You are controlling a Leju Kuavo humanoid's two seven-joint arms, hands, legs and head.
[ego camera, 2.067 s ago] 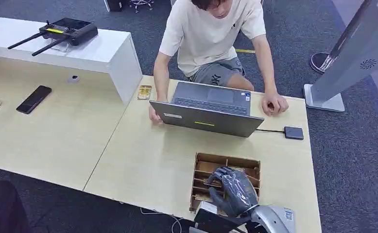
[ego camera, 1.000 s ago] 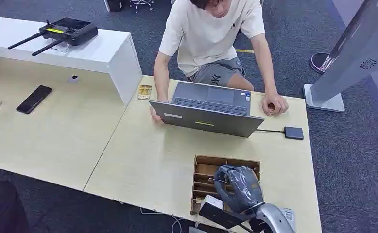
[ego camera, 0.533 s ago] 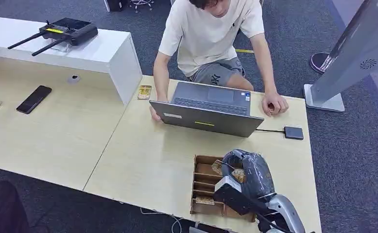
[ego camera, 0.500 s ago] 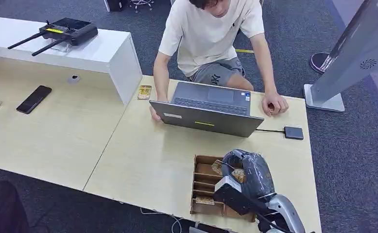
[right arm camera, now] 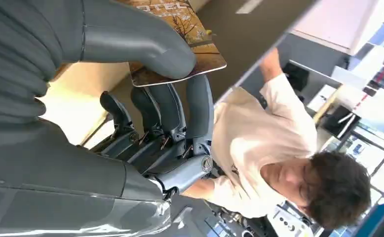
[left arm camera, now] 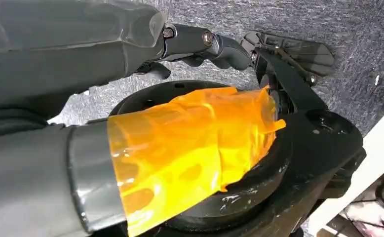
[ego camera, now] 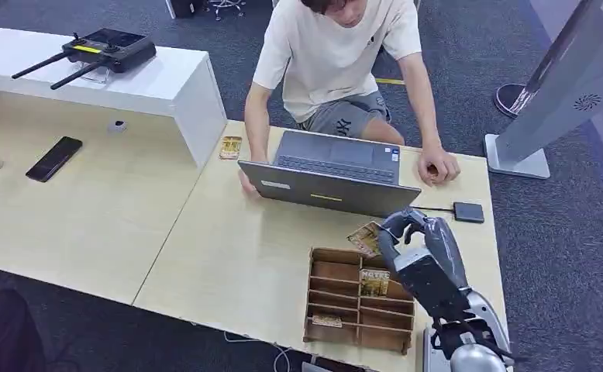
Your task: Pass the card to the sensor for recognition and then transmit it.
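Observation:
My right hand (ego camera: 418,246) hovers over the table just beyond the wooden card box (ego camera: 323,263), in front of the laptop. It pinches a brown printed card (ego camera: 364,236) between thumb and fingers; in the right wrist view the card (right arm camera: 190,47) lies under the grey thumb (right arm camera: 131,44), with the dark fingers (right arm camera: 195,108) on its other side. The small black sensor (ego camera: 468,211) lies on the table past the hand to its right, cabled to the laptop. More cards (ego camera: 374,280) stand in the box slots. My left hand (left arm camera: 106,59) hangs by the floor holding nothing, thumb wrapped in orange film.
A person sits behind the open laptop (ego camera: 329,187), one hand at its left side, the other resting near the table's far right. Another card (ego camera: 230,147) lies by the white shelf (ego camera: 182,89). A black phone (ego camera: 53,158) is on the left table. A grey stand (ego camera: 546,108) is at right.
My right hand lifted out of the card box with a card and moved forward and right, toward the laptop's front edge. The person has hardly moved.

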